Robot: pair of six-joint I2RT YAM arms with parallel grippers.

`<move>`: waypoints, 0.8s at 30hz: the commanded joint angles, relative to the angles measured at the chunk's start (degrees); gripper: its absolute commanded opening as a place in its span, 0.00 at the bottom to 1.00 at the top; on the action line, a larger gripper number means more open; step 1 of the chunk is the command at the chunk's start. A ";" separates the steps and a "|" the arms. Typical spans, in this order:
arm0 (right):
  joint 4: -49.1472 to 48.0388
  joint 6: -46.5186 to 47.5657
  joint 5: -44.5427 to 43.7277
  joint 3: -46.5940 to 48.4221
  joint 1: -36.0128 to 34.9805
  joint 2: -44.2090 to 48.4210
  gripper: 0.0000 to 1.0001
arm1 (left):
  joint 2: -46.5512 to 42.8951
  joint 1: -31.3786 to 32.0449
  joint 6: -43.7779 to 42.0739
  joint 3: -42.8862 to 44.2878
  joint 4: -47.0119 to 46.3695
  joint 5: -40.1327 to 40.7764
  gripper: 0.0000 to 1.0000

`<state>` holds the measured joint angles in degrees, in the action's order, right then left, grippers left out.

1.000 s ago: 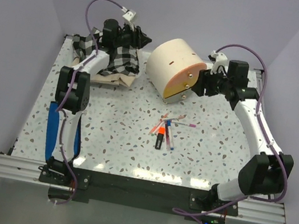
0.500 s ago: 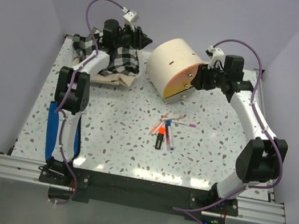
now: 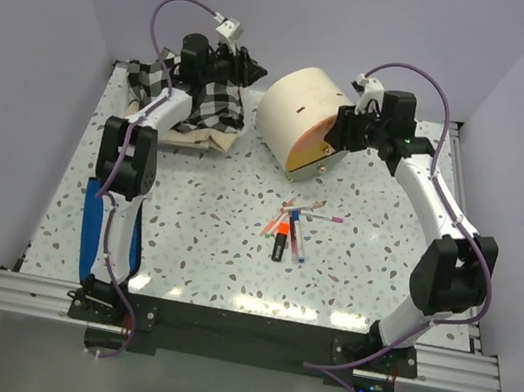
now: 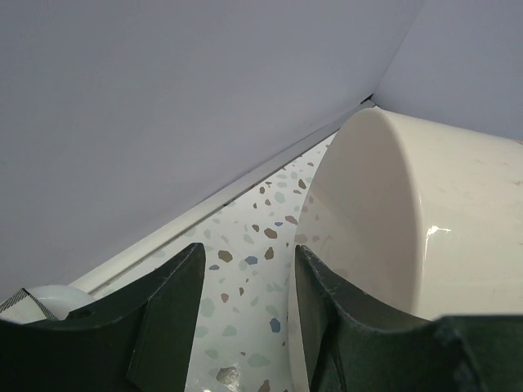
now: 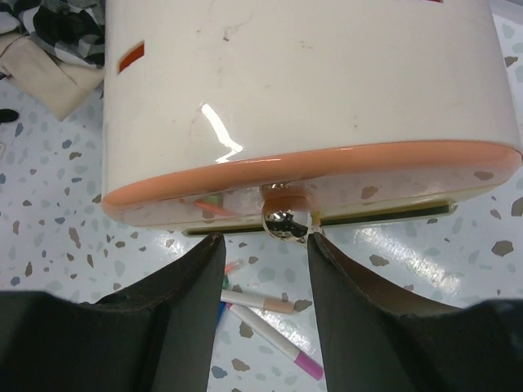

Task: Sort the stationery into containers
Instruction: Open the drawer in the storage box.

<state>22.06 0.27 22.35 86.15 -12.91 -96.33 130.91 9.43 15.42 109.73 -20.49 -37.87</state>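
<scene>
My left gripper (image 4: 243, 260) hangs by the checked cloth (image 3: 203, 99) at the table's (image 3: 183, 243) 11 o'clock, fingers parted on nothing, with the cream drum cabinet (image 3: 293, 105) at its 3 o'clock. The pens (image 3: 299, 225) and orange highlighter (image 3: 282, 226) lie heaped mid-table, at 6 o'clock from the cabinet. My right gripper (image 5: 265, 245) faces the cabinet's orange front, fingers parted, with the gold knob (image 5: 285, 220) between their tips.

Speckled table (image 3: 184, 233); cabinet (image 3: 295, 111), pens (image 3: 289, 227), cloth (image 3: 207, 105)

Bright, even light w/ soft shadows — glare streak on cabinet (image 5: 219, 131), pics sharp.
</scene>
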 commanded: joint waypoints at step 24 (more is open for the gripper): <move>-1.94 -3.79 -8.80 4.55 -1.86 -1.75 0.22 | -2.33 0.06 1.19 -0.05 -2.54 -0.37 0.54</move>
<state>21.56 -3.49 16.95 88.16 -13.85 -97.56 130.91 9.43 15.81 109.73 -20.51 -37.89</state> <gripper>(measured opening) 0.264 0.537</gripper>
